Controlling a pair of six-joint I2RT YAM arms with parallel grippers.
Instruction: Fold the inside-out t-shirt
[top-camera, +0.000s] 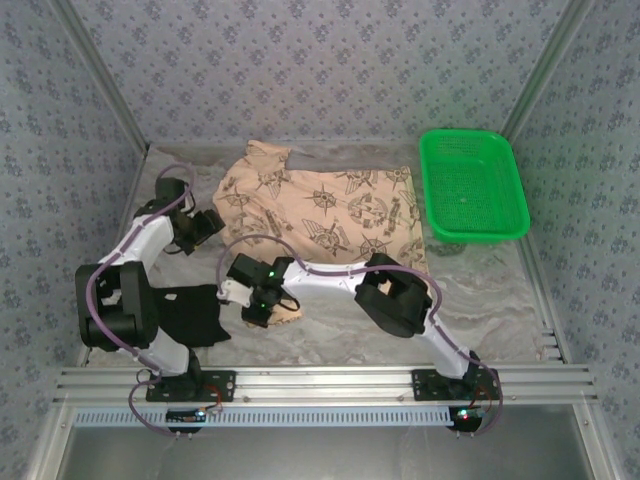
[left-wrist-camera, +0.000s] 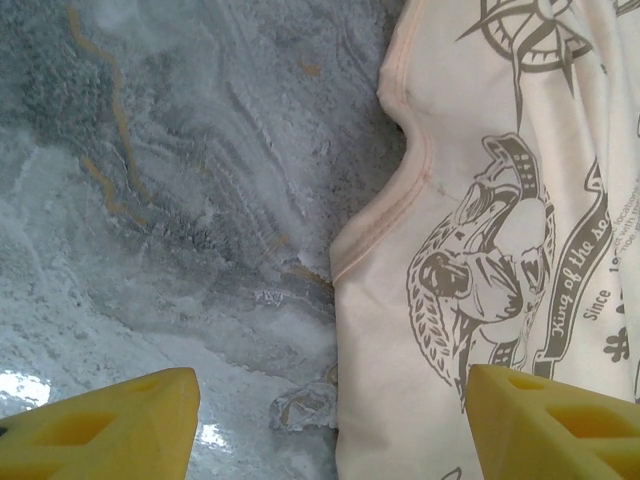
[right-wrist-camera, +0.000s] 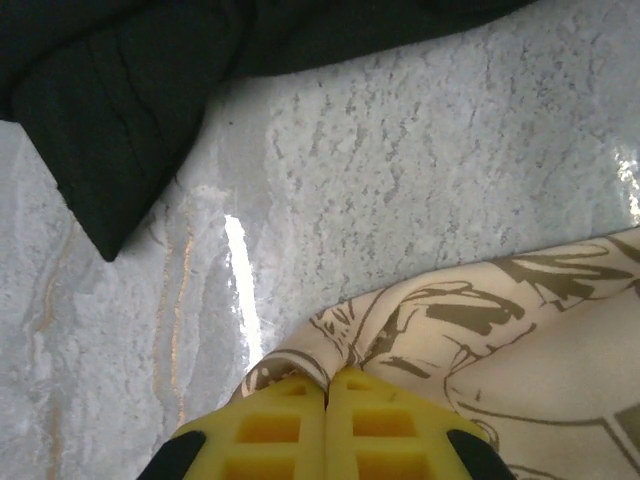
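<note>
Closest to the arm bases, the right tool (top-camera: 262, 312) was held low over the counter (top-camera: 490, 290). Its two yellow fingers (right-wrist-camera: 285, 430) were pressed tight together. A near corner of the inside-out t-shirt (top-camera: 320, 205) was pinched between them. In the right wrist view the cloth (right-wrist-camera: 480, 330) was bunched up in a small hump right at the tips of that tool (right-wrist-camera: 327, 385).

Just to the left of it, a black garment (top-camera: 195, 312) was laid flat on the counter, close beside the left arm. A strip of bare grey counter (right-wrist-camera: 400, 150) was seen between the black garment (right-wrist-camera: 110, 110) and the t-shirt.

A little farther back, the left tool (top-camera: 207, 228) was held over the left edge of the t-shirt. Its yellow fingers (left-wrist-camera: 110, 425) were spread wide apart, and nothing was gripped by the left tool (left-wrist-camera: 332, 410). Under it, grey counter (left-wrist-camera: 150, 200) was seen on one side. The pale t-shirt (left-wrist-camera: 480, 250) was seen on the other, with a stitched edge and a dark drawing with a ribbon of words.

The rest of the t-shirt was spread across the middle of the counter, with dark compass drawings all over it. One sleeve was pointed toward the far left.

At the far right, a green basket (top-camera: 438, 190) was set on the counter, just beside the t-shirt's right edge.
</note>
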